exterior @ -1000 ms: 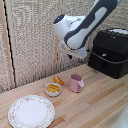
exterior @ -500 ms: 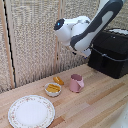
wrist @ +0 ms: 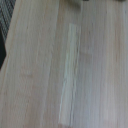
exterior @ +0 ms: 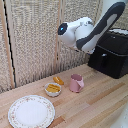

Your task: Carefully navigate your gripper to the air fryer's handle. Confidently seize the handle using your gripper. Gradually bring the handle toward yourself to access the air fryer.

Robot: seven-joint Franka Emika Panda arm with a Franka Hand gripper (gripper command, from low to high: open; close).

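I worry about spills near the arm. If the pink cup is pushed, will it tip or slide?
The pink cup looks tall and narrow, so probably tippy. The wooden table looks smooth, so a low push may slide it.

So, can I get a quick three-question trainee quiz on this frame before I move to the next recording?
1. True or false: something is gripping the handle of the air fryer.
2. Which sits nearest the pink cup? A) the plate B) the small bowl C) the air fryer
3. Fill in: the wrist view mostly shows a bare wooden ____.

Key: 1 false; 2 B; 3 table.
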